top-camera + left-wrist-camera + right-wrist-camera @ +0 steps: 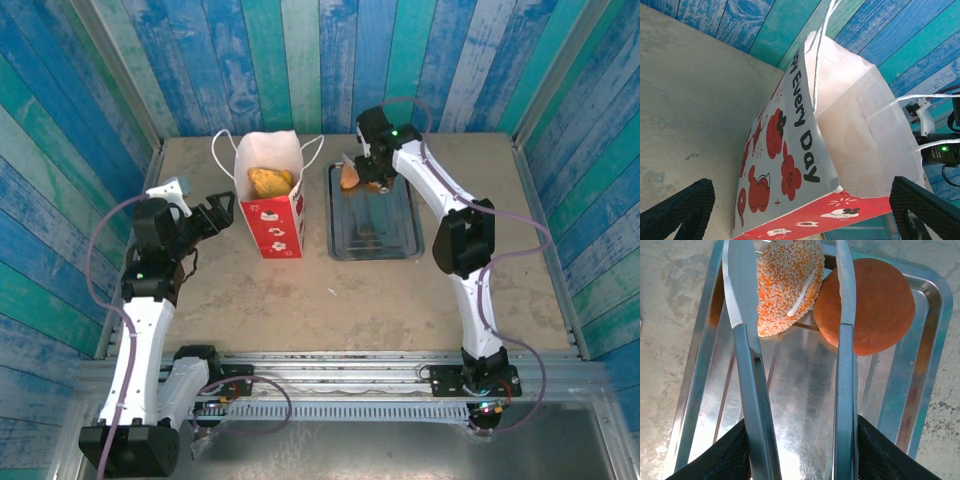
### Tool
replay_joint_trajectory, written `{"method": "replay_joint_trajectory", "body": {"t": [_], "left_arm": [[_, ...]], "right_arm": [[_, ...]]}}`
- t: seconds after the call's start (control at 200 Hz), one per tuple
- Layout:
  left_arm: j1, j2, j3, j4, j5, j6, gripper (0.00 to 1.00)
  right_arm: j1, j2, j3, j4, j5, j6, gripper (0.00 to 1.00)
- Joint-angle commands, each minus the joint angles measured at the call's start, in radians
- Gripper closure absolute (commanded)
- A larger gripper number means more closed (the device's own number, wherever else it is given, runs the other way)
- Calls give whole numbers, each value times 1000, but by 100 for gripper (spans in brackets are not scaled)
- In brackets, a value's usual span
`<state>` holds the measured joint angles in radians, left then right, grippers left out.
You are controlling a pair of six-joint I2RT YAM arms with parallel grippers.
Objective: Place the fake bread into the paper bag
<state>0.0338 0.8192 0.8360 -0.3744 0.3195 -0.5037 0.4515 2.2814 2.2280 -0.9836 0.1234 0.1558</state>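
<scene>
Right fingers [715, 460] clasped tongs [747, 365]; blades straddled sesame-crusted bun [785, 285] at tray [935, 340] far end. Left fingers [680, 210] spread wide, empty, beside paper bag [805, 165].

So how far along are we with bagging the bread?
Done: golden pastries already sit inside the paper bag. In hand: the right gripper holds the tongs over the tray, blades either side of a seeded piece, not visibly pinching it. Left to do: that piece and a round orange bun lie on the tray. The left gripper is open beside the bag.
</scene>
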Motion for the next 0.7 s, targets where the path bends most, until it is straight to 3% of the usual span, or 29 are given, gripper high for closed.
{"method": "replay_joint_trajectory", "body": {"t": [0.0, 0.175, 0.696], "left_arm": [[4, 6, -1, 15, 9, 19, 6], [4, 9, 0, 14, 9, 22, 6], [5, 12, 3, 10, 7, 27, 6]], "right_arm": [[10, 21, 42, -16, 28, -12, 47], [13, 40, 51, -16, 12, -8, 43], [28, 95, 85, -34, -1, -14, 44]]}}
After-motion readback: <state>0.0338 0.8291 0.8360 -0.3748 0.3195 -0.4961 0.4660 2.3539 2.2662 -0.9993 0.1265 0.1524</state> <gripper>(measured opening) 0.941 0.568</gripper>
